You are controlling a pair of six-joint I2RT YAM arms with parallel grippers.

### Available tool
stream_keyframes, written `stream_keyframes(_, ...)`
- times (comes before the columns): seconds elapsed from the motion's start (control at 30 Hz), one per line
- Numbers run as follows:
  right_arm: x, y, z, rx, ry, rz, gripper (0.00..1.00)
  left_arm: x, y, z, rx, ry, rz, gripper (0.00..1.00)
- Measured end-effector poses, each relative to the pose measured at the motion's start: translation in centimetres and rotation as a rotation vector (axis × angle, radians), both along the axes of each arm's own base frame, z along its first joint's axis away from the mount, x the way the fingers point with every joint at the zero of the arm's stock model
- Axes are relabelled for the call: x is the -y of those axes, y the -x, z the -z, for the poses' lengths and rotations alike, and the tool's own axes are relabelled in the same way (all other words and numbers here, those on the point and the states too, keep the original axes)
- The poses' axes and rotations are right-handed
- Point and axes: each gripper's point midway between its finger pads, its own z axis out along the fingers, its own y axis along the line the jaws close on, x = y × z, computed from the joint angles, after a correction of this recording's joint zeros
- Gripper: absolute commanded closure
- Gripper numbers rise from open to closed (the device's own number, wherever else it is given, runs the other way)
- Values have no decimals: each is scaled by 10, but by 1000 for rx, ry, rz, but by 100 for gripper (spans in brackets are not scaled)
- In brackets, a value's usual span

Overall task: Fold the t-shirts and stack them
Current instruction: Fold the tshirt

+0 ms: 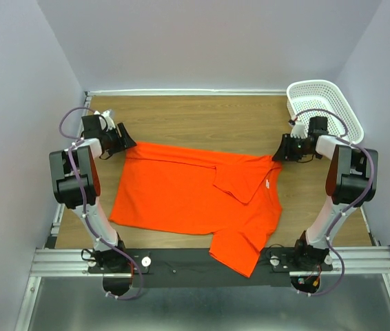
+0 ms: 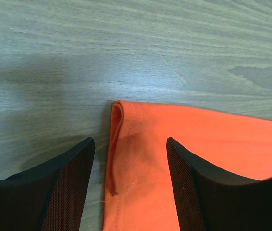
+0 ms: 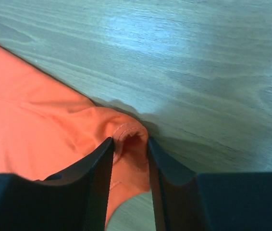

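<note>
No text, brand, number or sign can be read in any view. A small white tag (image 1: 268,183) is seen at the neck of the t-shirt (image 1: 181,200), near the right gripper (image 1: 276,157) on its base side. Anything printed on it is too small to be made out.

left tool (image 2: 130,142) gapes (right tool (image 3: 129,142) pinched narrow).
</note>
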Motion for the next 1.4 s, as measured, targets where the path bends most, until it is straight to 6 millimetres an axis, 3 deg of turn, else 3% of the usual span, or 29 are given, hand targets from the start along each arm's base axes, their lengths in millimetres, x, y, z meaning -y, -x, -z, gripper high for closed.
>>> stream_keyframes(0.27, 2, 3, 5, -26, -68, 12, 96, 3, 0, 4, -14, -2, 14, 32)
stream_keyframes(0.6, -1, -3, 6, -35, -101, -1, 99, 0, -12, 7, -27, -21, 8, 44)
stream_keyframes(0.67, 0, -12, 5, -34, -109, -1, 99, -1, -16, 7, -25, -21, 8, 49)
stream_keyframes(0.8, 3, -31, 4, -19, -113, 5, 99, -1, -22, 9, -32, -17, 9, 69)
stream_keyframes(1.0, 9, -64, -3, 13, -111, 19, 99, 0, -36, 14, -48, 1, 12, 83)
stream_keyframes(1.27, 10, -100, -12, 60, -88, 27, 100, -2, -59, 9, -46, 13, -4, 82)
stream_keyframes(1.3, 10, -105, -12, 65, -85, 28, 99, -3, -64, 7, -40, 11, -8, 76)
stream_keyframes(1.33, 10, -118, -14, 78, -76, 34, 99, -7, -77, 1, -25, 9, -21, 76)
stream_keyframes(1.4, 8, -125, -15, 74, -72, 37, 100, -8, -85, -4, -22, 13, -29, 70)
